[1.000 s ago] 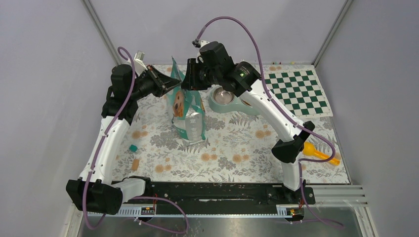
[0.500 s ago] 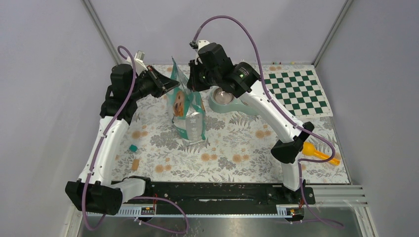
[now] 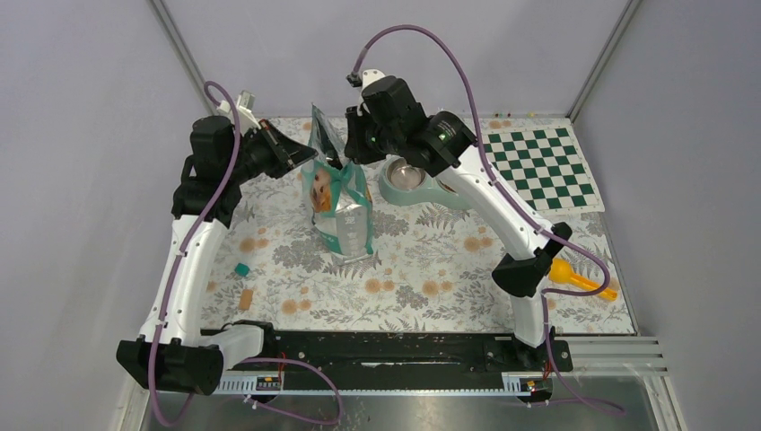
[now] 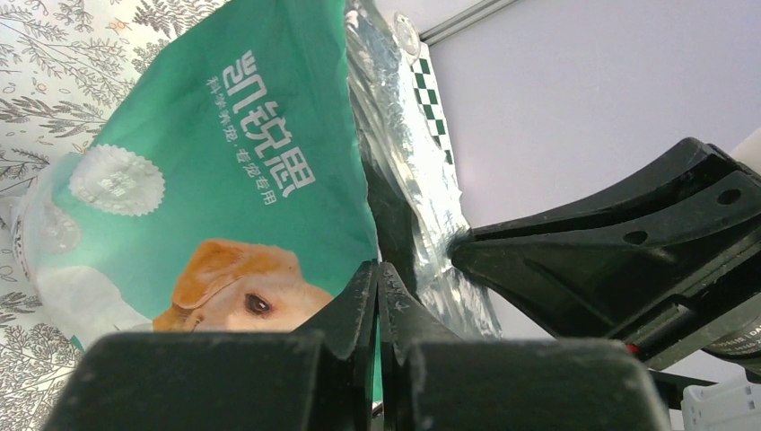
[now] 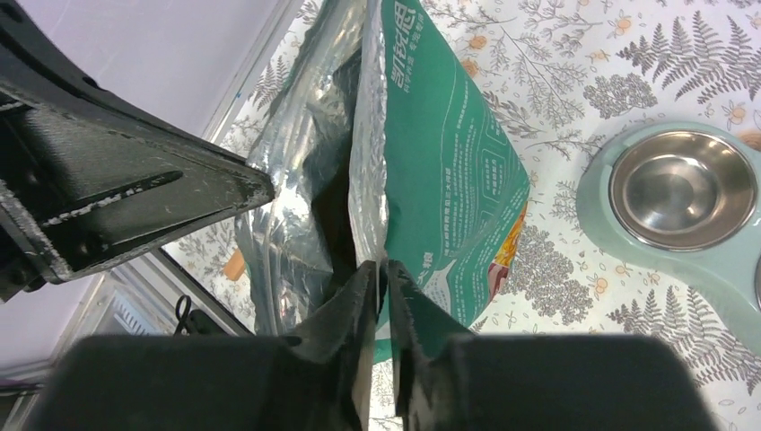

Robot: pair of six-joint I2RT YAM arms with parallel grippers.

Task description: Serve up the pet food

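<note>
A teal bag (image 3: pixel 341 202) with a dog picture stands upright on the floral cloth, its mouth at the top held apart. My left gripper (image 3: pixel 310 160) is shut on the bag's left wall (image 4: pixel 215 162), fingertips pinched together (image 4: pixel 378 269). My right gripper (image 3: pixel 352 148) is shut on the opposite wall (image 5: pixel 449 153), which runs down between its fingers (image 5: pixel 384 267). The silver lining shows inside the gap. The pet food is hidden inside the bag. Each wrist view shows the other gripper's black fingers (image 4: pixel 610 260) (image 5: pixel 135 189) across the opening.
A mint double bowl stand with a steel bowl (image 3: pixel 408 177) (image 5: pixel 682 189) sits just right of the bag. A checkered mat (image 3: pixel 538 166) lies far right, a yellow-orange scoop (image 3: pixel 579 278) near the right arm's base. A small teal block (image 3: pixel 241 268) and an orange one (image 3: pixel 246 297) lie front left.
My right gripper has closed on the bag's right wall. The left arm has drawn slightly left with its wall, spreading the bag's mouth.
</note>
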